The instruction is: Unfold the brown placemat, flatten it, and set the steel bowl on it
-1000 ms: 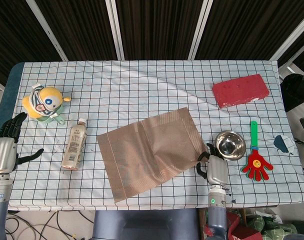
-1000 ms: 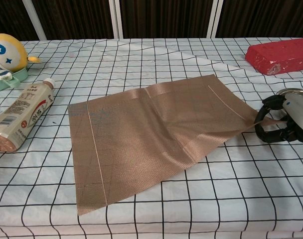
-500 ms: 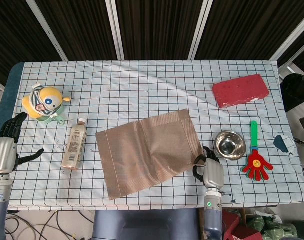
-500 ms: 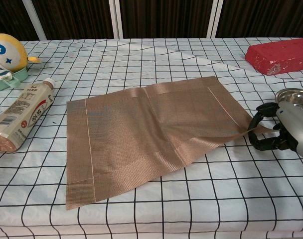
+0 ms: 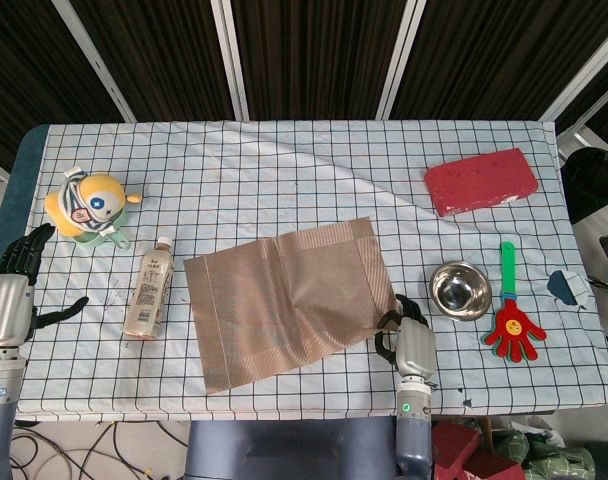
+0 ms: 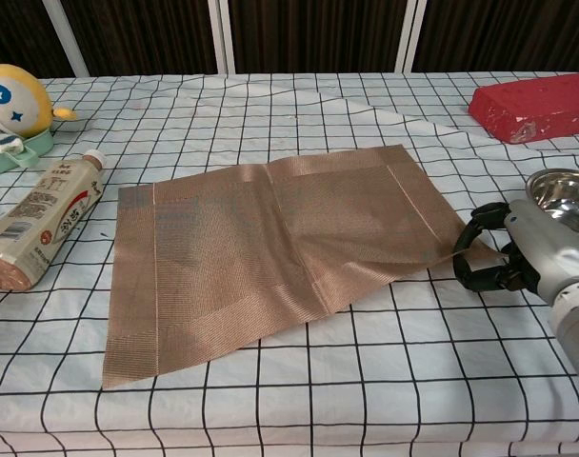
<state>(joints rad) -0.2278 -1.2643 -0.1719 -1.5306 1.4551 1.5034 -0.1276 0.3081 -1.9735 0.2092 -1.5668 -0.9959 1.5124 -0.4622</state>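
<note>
Nearest the robot, the right hand (image 6: 504, 259) is seen at the near right corner of the brown placemat (image 6: 270, 248), with that corner pinched between thumb and fingers. The placemat is spread open in the middle of the checked surface (image 5: 284, 170), though a ripple is visible near the held corner, so flattening is judged unfinished. The weave looks thin, light and limp; it is expected to drag and wrinkle easily, and is best taken at a corner or edge and drawn outward, low over the cloth. One placemat is counted.

Just right of it, apart from the mat, one steel bowl (image 5: 459, 290) stands upright. It is judged rigid, light and smooth, likely slippery, so the rim is the sensible place to take hold.

At the left edge the left hand (image 5: 12, 290) is held with fingers spread and nothing in it.

One drink bottle (image 5: 149, 290) lies on its side left of the mat. One hand-shaped clapper toy (image 5: 511, 315) lies right of the bowl. Further back are one yellow cartoon toy (image 5: 89, 207) and one red block (image 5: 481, 181).
</note>
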